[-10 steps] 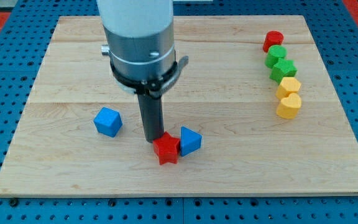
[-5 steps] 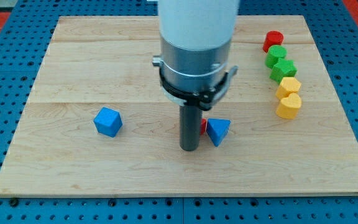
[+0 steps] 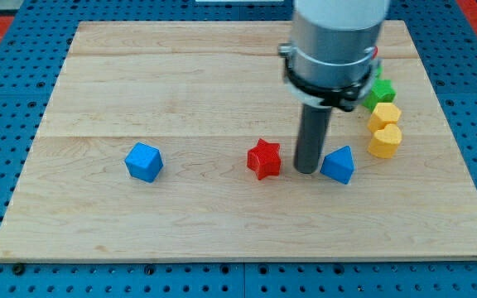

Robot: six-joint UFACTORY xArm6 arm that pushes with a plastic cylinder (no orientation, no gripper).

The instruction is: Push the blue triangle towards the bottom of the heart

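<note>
The blue triangle [image 3: 338, 165] lies on the wooden board [image 3: 98, 83] right of centre, a little below the view's middle. My tip [image 3: 307, 170] stands right against its left side, between it and the red star [image 3: 264, 158]. The yellow heart [image 3: 385, 141] sits up and to the right of the triangle, a short gap away. The arm's body hides the blocks at the top right.
A blue cube [image 3: 144, 161] lies at the left. A yellow hexagon block [image 3: 384, 115] and a green block [image 3: 380, 90] stand in a column above the heart; the red and other green block are mostly hidden behind the arm.
My tip has moved right, pushing the blue triangle right toward the heart. The red star, mostly hidden just before, now shows left of the tip.
</note>
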